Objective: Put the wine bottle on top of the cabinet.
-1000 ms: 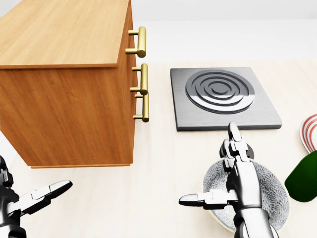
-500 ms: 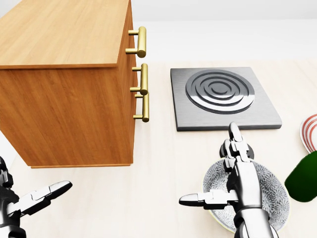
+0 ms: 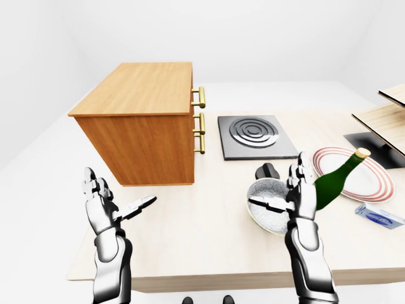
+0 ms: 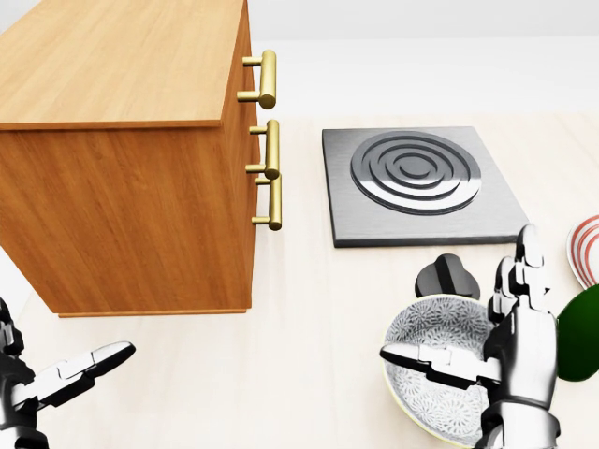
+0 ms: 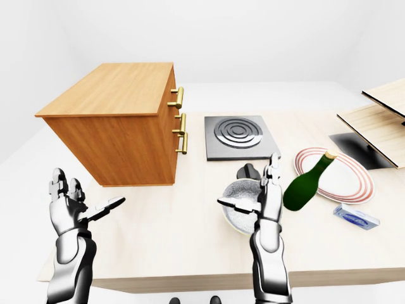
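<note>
The green wine bottle (image 3: 334,182) lies tilted at the right of the left-eye view, its cork end over a red-ringed plate (image 3: 370,183). My right hand (image 3: 283,188) stands open just to the left of the bottle's thick end. Its thumb points left over a patterned bowl (image 3: 264,212), and I cannot tell whether the hand touches the bottle. The wooden cabinet (image 3: 144,130) with brass handles stands at the upper left, its flat top (image 3: 140,87) bare. My left hand (image 3: 118,194) hangs open at the lower left, below the cabinet, with nothing in it.
A grey hob plate (image 3: 254,135) lies right of the cabinet. Between it and the bowl stands a black knob (image 4: 447,276). A small blue box (image 3: 378,216) sits below the plate. Wooden shelves (image 3: 386,117) jut in at the far right. The table edge (image 3: 209,277) runs near my body.
In the head view my right hand has moved right, towards the bottle, uncovering the black knob and most of the bowl. The left hand and the camera have stayed still.
</note>
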{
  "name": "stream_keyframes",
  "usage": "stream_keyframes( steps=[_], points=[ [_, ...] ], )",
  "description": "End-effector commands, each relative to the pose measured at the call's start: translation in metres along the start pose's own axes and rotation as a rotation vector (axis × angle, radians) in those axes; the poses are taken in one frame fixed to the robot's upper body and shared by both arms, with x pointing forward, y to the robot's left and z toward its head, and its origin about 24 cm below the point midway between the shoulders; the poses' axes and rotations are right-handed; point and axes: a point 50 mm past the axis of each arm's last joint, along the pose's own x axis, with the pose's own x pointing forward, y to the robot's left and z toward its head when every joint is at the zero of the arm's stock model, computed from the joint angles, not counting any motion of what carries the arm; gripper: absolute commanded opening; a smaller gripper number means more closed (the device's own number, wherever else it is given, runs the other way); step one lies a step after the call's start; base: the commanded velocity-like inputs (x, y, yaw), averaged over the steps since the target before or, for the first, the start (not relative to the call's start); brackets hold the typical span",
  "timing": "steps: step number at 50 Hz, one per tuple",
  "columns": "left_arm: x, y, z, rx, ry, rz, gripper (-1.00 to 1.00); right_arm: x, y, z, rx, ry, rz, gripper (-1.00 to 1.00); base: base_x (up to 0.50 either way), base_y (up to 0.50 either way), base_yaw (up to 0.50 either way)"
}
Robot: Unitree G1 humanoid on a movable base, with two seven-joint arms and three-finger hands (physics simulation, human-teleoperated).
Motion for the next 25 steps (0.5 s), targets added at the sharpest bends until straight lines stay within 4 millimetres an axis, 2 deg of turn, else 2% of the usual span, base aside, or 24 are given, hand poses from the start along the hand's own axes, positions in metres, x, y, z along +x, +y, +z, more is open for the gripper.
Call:
stream_keyframes(
  steps=[1,9,25],
  points=[
    [0.000,0.000,0.000,-0.001,0.001,0.001,1.00,-0.007,-0.025,0.014,0.012,-0.073,-0.197,1.00,0.00,0.00,0.00],
    [0.000,0.000,-0.001,0.000,0.003,0.000,1.00,-0.012,-0.040,0.013,0.016,-0.088,-0.320,1.00,0.00,0.00,0.00],
    [0.000,0.000,-0.001,0.000,0.005,0.001,1.00,-0.015,-0.048,0.013,0.017,-0.107,-0.379,1.00,0.00,0.00,0.00]
  ],
)
